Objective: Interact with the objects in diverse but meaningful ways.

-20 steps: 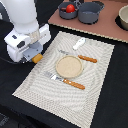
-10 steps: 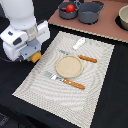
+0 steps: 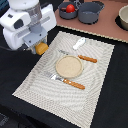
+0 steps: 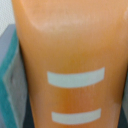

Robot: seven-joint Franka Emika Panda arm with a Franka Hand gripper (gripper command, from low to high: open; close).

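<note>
My gripper (image 3: 38, 45) hangs over the left edge of the striped placemat (image 3: 35, 75), on the exterior view's left. It is shut on the yellow-orange bread-like block (image 3: 42, 49) and holds it well above the mat. In the wrist view the block (image 4: 70, 55) nearly fills the picture, orange with two pale stripes, and my fingers show at the sides. The white fish (image 3: 79, 43) lies on the mat's far part. The red tomato (image 3: 70, 8) sits in a grey pot (image 3: 64, 12). The sausage is out of view.
A beige round plate (image 3: 67, 66) sits mid-mat, between an orange-handled knife (image 3: 84, 58) and an orange-handled fork (image 3: 67, 81). A second grey pot (image 3: 90, 13) and a bowl (image 3: 123, 17) stand on the brown surface at the back.
The arm has shifted slightly toward the exterior view's right with the block still in the gripper. Nothing else has moved.
</note>
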